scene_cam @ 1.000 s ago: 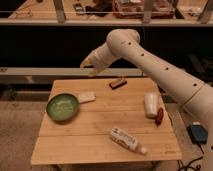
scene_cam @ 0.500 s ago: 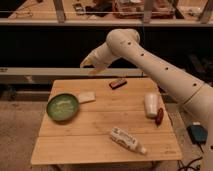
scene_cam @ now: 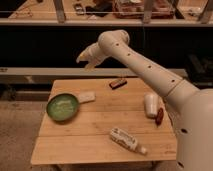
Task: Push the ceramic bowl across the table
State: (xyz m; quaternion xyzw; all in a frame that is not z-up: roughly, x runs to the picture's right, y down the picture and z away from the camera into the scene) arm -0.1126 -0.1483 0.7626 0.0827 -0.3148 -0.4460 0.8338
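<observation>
I hold my gripper (scene_cam: 86,56) high near the table's (scene_cam: 90,131) far edge. It is about half open. The ceramic bowl (scene_cam: 62,106) sits well apart — untouched, push not begun.

The gripper (scene_cam: 86,56) is hanging in the air over the back of the table (scene_cam: 95,127). The bowl (scene_cam: 62,107) is sitting at the left.

I think I am working in a lab or an office test area. Behind the table (scene_cam: 100,120) runs a railing (scene_cam: 50,22) with metal posts, and beyond it stand cluttered desks (scene_cam: 135,7). My gripper (scene_cam: 86,56) hangs above the table's far edge.
</observation>
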